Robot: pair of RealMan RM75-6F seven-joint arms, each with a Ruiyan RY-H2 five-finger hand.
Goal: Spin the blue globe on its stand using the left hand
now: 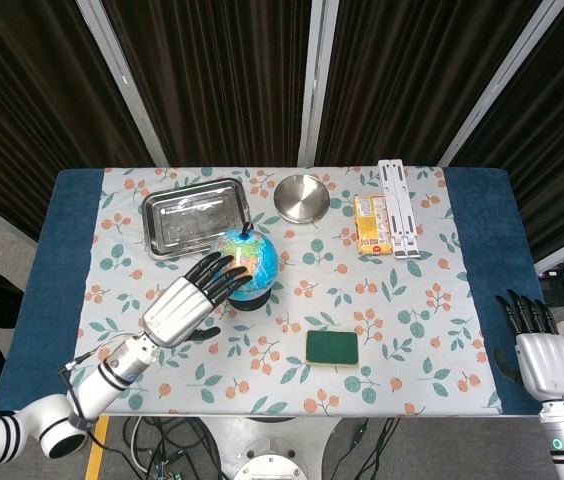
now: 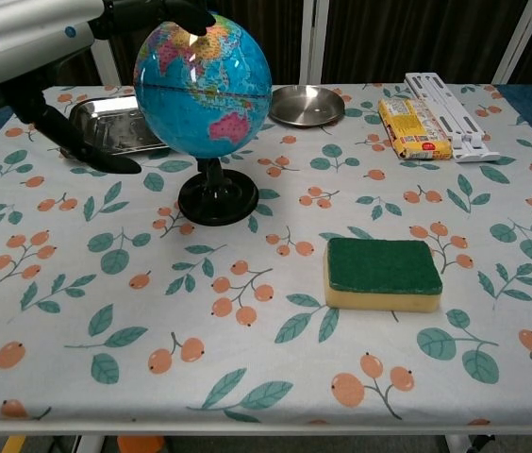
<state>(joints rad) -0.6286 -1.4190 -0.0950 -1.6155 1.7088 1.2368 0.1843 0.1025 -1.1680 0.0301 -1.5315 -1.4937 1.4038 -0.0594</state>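
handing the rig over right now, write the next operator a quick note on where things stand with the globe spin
Left hand: fingers spread, reaching over the top left of the blue globe; fingertips look to be on or just above it, contact unclear.
Right hand: idle and holding nothing at the table's near right edge.
Globe: upright on its black stand, mid-left of the table, in front of the metal tray.
Done: the left hand has reached the globe.
Left: sweep the fingers across the globe to spin it, then withdraw.
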